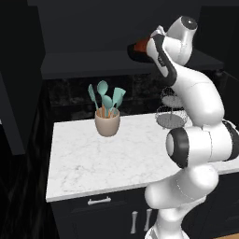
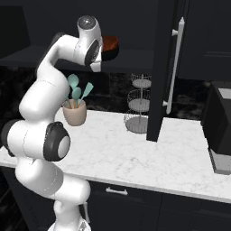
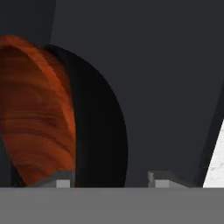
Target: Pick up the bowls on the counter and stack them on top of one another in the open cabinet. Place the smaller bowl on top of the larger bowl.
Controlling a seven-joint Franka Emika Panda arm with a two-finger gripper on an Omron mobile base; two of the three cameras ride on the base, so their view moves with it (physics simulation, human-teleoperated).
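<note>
With my claw parted and gripping nothing, the stiff, light-looking smaller bowl sits nested in the glossy, probably slippery larger bowl just ahead, best grasped by the rim.

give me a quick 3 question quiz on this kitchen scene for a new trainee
1. True or false: the smaller bowl sits inside the larger bowl on the open cabinet shelf.
2. What holds the teal spatulas on the counter? A) wire basket stand B) beige crock C) black bowl
3. Fill in: seen from the hand, the gripper fingertips stand ____, with nothing between them.

Key: 1 true; 2 B, the beige crock; 3 apart.
</note>
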